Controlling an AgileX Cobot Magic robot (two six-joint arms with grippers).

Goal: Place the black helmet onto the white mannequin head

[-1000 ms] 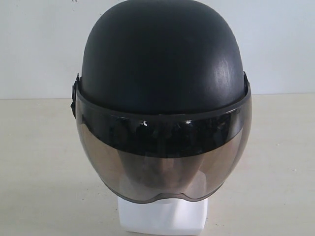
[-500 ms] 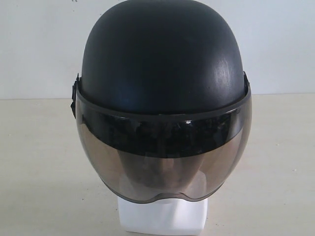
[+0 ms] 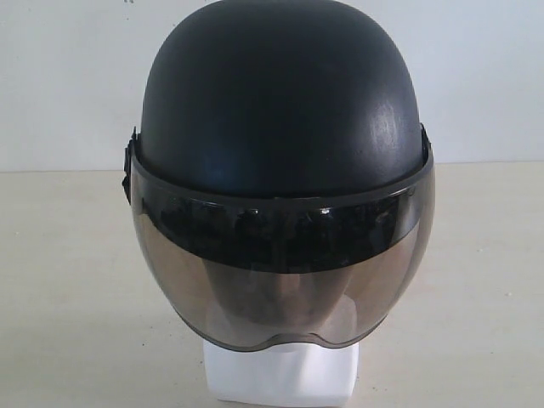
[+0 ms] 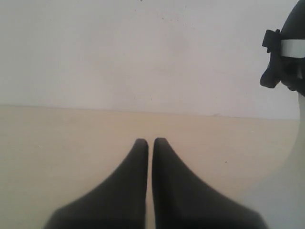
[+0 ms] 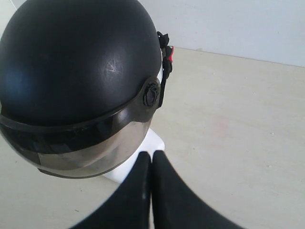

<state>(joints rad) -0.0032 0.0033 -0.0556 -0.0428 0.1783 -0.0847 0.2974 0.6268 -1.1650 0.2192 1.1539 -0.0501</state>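
Note:
The black helmet (image 3: 280, 110) sits over the white mannequin head, its smoke-tinted visor (image 3: 285, 272) down in front of the face. Only the head's white neck base (image 3: 280, 374) shows below the visor. In the right wrist view the helmet (image 5: 76, 62) is close by, with the white base (image 5: 138, 157) under it, and my right gripper (image 5: 151, 155) is shut and empty, apart from the helmet. My left gripper (image 4: 150, 141) is shut and empty over the bare table, with the helmet's strap buckle (image 4: 281, 59) at the view's edge. Neither gripper shows in the exterior view.
A cream tabletop (image 3: 68, 297) runs back to a white wall (image 3: 68, 76). The helmet's side strap with a red clip (image 5: 169, 52) hangs toward the wall side.

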